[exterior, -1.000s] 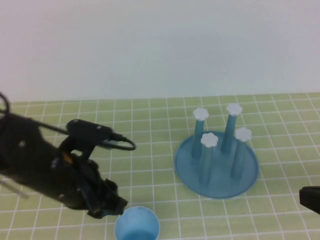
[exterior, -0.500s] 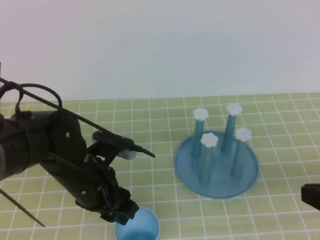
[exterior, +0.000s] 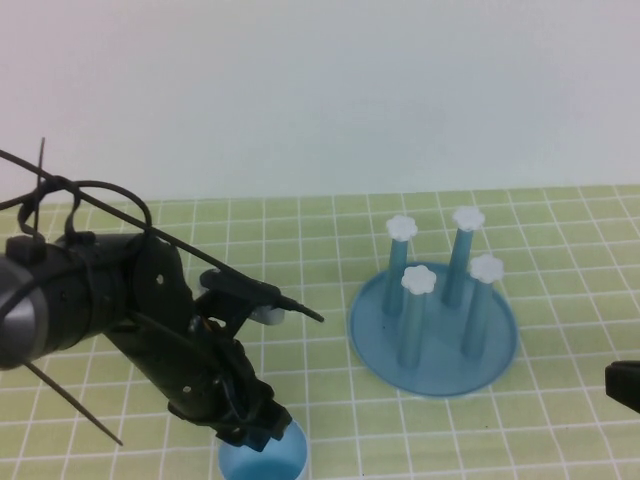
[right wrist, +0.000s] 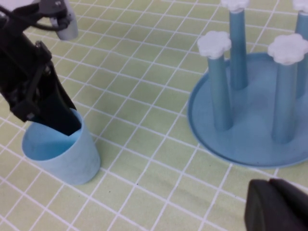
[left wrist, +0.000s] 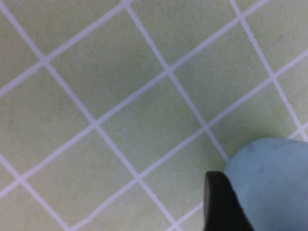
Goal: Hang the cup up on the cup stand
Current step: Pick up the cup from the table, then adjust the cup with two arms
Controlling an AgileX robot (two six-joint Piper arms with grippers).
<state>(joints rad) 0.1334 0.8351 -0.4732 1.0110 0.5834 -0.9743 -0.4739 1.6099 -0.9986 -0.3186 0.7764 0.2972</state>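
Left gripper (exterior: 262, 432) reaches low (one finger dipped inside); right gripper (exterior: 625, 385) rests aside.

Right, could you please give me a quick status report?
Left gripper at the cup, one finger inside the rim. Right gripper parked near-right of the stand. Cup upright on table, not hung. All four posts free.

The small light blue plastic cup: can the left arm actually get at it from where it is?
Probably yes. The left end effector is already at the small light blue plastic cup, one finger dipping inside its open rim, and nothing stands between them. The right end effector sits parked far away.
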